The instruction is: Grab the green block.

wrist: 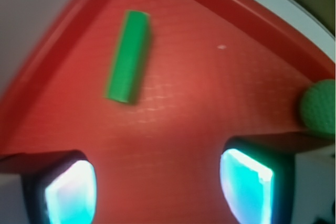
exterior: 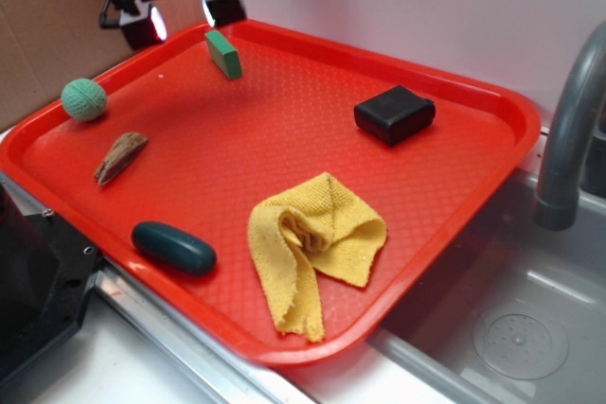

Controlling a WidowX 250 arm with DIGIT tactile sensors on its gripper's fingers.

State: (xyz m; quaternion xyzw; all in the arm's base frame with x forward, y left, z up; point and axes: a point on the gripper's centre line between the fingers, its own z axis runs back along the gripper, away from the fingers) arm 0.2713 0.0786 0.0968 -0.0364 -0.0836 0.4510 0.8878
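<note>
End effector [exterior: 180, 18] spread, empty, hovering over the tray's [exterior: 492, 101] far-left corner. Green block [exterior: 223, 53] stands on its narrow long edge on the tray just beside it, not between the fingers [wrist: 71, 192]. Ball [exterior: 84, 99] near the left rim, black box [exterior: 395, 114] well apart.

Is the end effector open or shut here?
Open. The wrist view shows both fingertips wide apart, nothing between them; the green block lies ahead, untouched.
</note>
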